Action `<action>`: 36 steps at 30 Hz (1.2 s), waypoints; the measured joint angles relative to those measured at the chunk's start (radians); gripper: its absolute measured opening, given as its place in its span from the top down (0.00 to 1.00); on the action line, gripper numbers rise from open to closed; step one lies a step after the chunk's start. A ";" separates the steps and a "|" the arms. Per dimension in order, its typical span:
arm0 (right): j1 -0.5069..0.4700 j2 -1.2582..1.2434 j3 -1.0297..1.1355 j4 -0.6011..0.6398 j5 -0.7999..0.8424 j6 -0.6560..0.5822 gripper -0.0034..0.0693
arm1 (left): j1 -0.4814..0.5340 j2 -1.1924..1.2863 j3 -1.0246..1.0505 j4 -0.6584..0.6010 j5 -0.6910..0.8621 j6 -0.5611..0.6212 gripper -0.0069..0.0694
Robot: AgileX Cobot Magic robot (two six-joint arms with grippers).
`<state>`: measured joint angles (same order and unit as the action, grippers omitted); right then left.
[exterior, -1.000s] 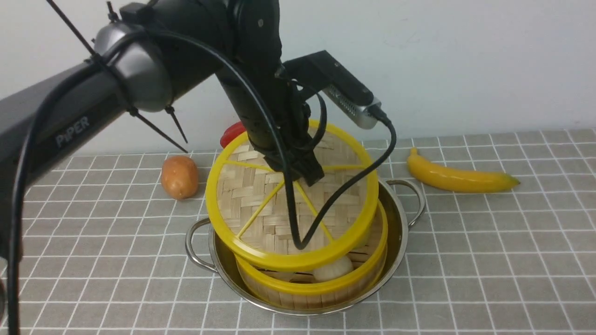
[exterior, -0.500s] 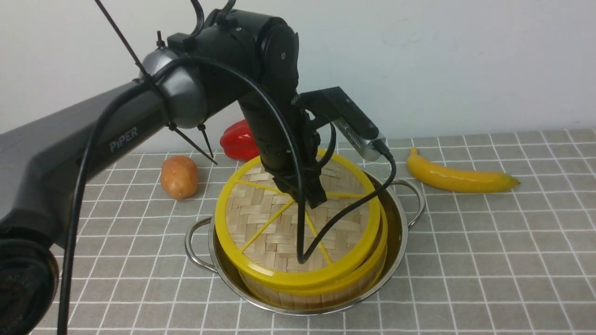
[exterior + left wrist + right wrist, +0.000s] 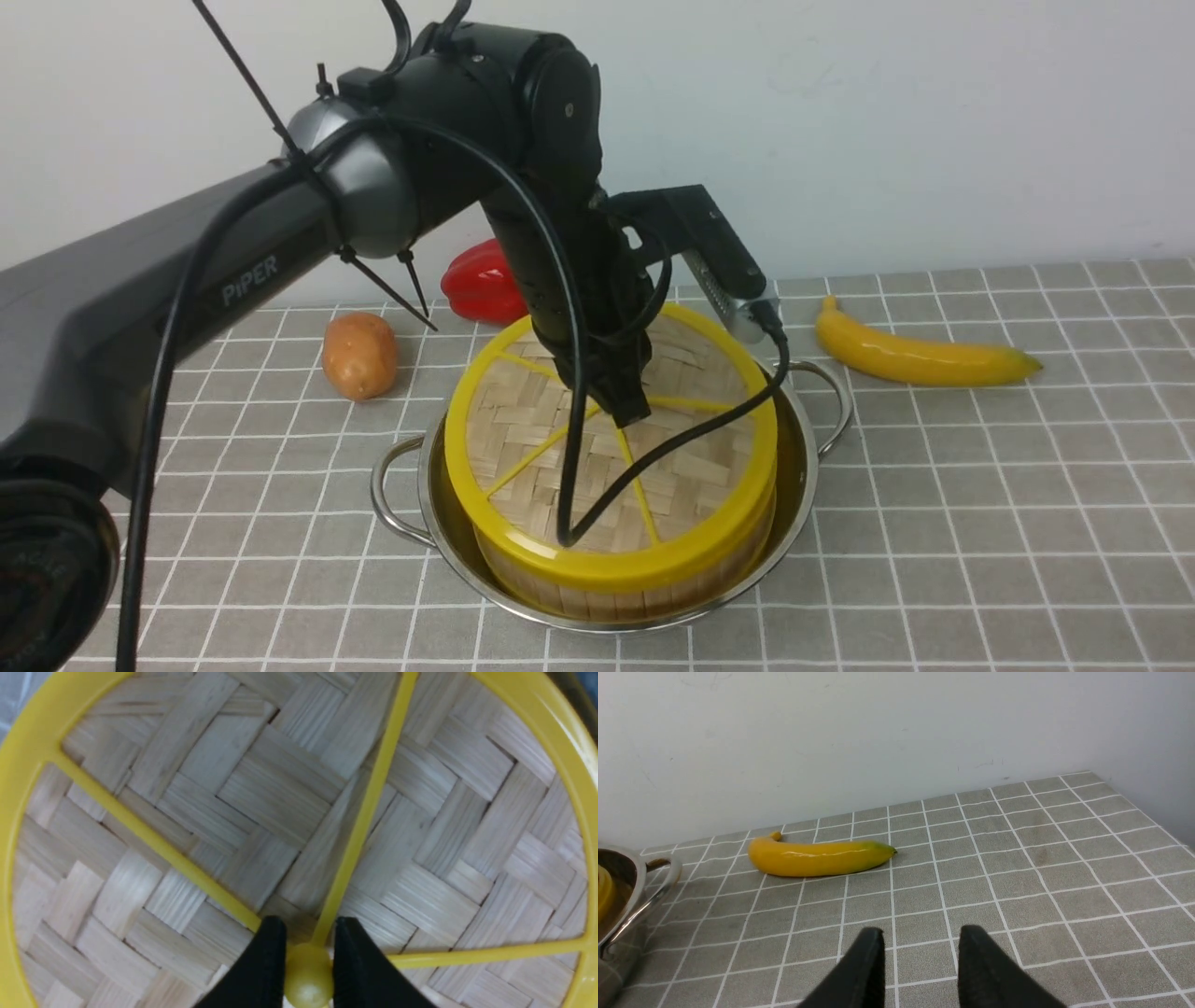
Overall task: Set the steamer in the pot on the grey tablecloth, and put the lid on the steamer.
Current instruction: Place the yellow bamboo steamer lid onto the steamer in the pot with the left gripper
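The bamboo steamer (image 3: 597, 590) sits inside the shiny steel pot (image 3: 803, 467) on the grey tablecloth (image 3: 980, 485). The woven lid (image 3: 691, 485) with its yellow rim and spokes lies flat on top of the steamer and hides what is inside. My left gripper (image 3: 627, 413) comes down from above and is shut on the lid's central yellow knob (image 3: 308, 975), one black finger on each side. The lid (image 3: 261, 788) fills the left wrist view. My right gripper (image 3: 920, 935) is open over bare cloth, off to the pot's right, with nothing between its fingers.
A yellow banana (image 3: 920, 355) lies behind and right of the pot, also seen as the banana (image 3: 817, 857) in the right wrist view. A potato (image 3: 359, 355) and a red pepper (image 3: 481, 280) sit behind on the left. A white wall closes the back.
The left gripper has lowered the lid from a tilted position above the steamer until it lies flat on the steamer's rim. The right arm has not moved.
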<state>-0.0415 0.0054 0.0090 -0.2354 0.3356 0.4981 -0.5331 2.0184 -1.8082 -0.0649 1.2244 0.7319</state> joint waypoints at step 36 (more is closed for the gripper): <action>0.000 0.000 0.000 0.000 0.000 0.000 0.62 | 0.000 0.051 -0.002 0.017 -0.052 0.006 0.76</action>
<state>-0.0415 0.0054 0.0090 -0.2354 0.3356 0.4981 -0.5331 2.0694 -1.8102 -0.0478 1.1721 0.7375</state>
